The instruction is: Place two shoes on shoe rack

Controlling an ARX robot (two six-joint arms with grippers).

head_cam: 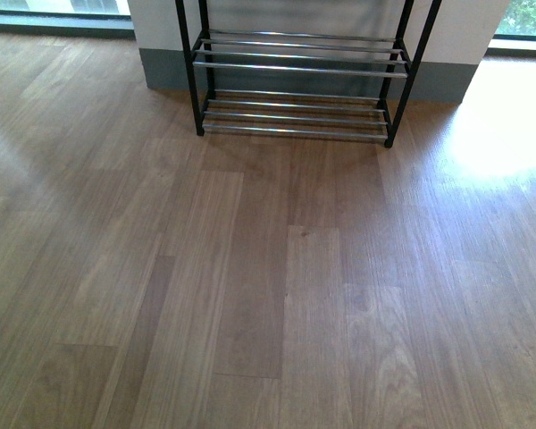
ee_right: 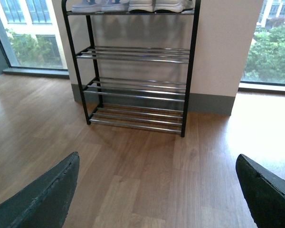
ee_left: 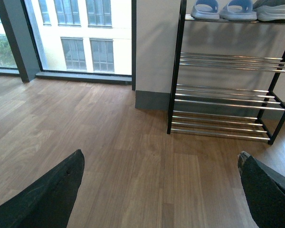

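Two blue slippers (ee_left: pixel 223 9) – rack (ee_left: pixel 225 95) top tier

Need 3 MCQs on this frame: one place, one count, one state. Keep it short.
1. Where does the shoe rack stand?
A. against the wall
B. mid-floor
C. by a sofa

2. How many rack tiers show in the right wrist view?
A. two
B. four
C. six

3. State of the left pincer?
A. shut on a shoe
B. open, empty
C. out of view

A: its back meets the wall.
B: four rod levels show.
B: both fingers stand wide apart over bare floor.
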